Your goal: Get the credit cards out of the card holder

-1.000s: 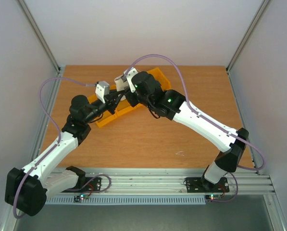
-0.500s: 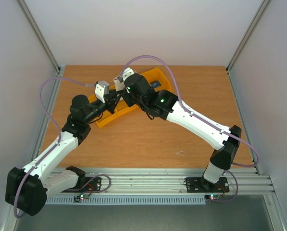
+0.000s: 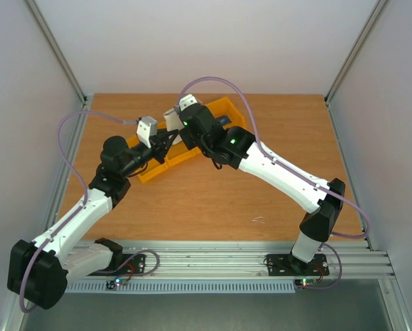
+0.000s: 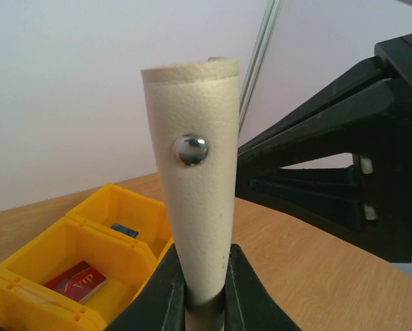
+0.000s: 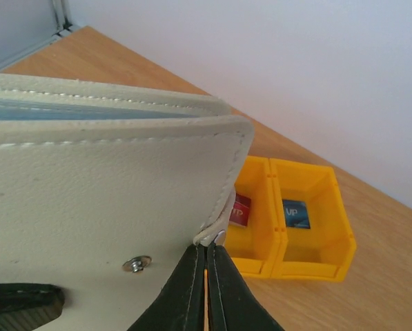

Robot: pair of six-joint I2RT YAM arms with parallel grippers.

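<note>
– Status, left gripper (image 4: pixel 206 293)?
– Pinching the foot of the card holder (image 4: pixel 195 186); held upright, cream face and snap stud (image 4: pixel 190 149) toward the lens, centre of the wrist frame.
– And right gripper (image 5: pixel 206 258)?
– Pressed together on the lower corner of its cream flap (only a sliver between the tips), bottom centre of frame.
– Cards?
– Noted: red card (image 5: pixel 240 209) and blue card (image 5: pixel 296 214) lying in adjoining yellow bins (image 5: pixel 330 241), right of centre. Overhead: both grippers close together at upper centre, above the bins.
</note>
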